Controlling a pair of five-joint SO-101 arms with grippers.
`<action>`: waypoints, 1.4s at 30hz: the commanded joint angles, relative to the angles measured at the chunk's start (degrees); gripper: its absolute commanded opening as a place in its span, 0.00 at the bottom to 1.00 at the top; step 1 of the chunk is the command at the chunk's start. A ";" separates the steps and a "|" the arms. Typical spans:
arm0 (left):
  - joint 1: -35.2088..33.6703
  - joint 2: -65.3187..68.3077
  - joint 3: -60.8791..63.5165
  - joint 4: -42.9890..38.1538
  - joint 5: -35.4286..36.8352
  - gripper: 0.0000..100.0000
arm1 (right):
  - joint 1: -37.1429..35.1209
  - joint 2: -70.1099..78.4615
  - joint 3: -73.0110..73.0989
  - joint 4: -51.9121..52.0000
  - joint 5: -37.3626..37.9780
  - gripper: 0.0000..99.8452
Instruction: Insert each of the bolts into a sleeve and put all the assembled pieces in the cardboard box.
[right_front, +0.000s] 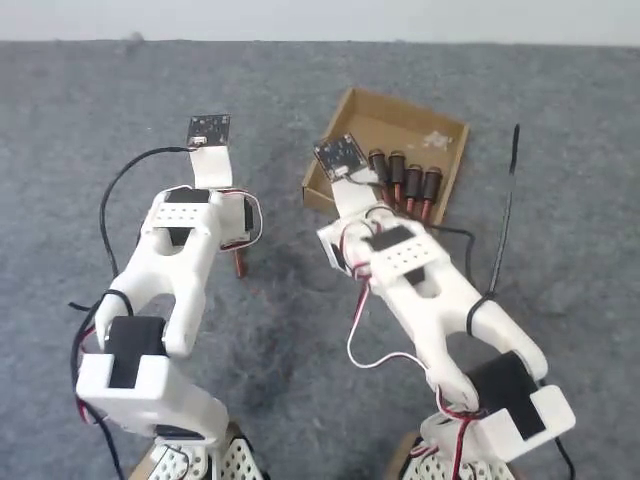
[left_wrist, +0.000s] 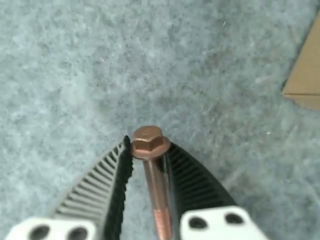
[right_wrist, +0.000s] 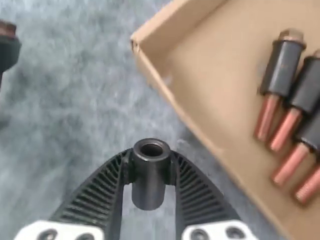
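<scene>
Copper bolt (left_wrist: 156, 200) lengthwise between pads (left_wrist: 112, 185) of left claw (left_wrist: 148, 145) (head apparently at tips)

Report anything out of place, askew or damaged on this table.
Nothing stands out. The left gripper is shut on a bolt and the right gripper on a sleeve. Four assembled pieces lie side by side in the cardboard box.

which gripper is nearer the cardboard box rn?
Right. The right gripper, shut on a sleeve, sits just outside the wall of the cardboard box. The left gripper, shut on a bolt, is farther off over the carpet.
</scene>
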 joint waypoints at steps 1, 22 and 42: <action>-0.26 -0.88 -2.95 -1.05 0.26 0.02 | 0.57 -3.74 6.42 -20.26 -0.62 0.01; 0.00 -0.70 -2.95 -1.14 0.26 0.02 | 0.40 -3.03 20.57 -81.89 0.00 0.01; 0.00 -0.62 -3.03 -1.14 0.26 0.02 | -1.71 21.05 34.55 -113.63 0.00 0.01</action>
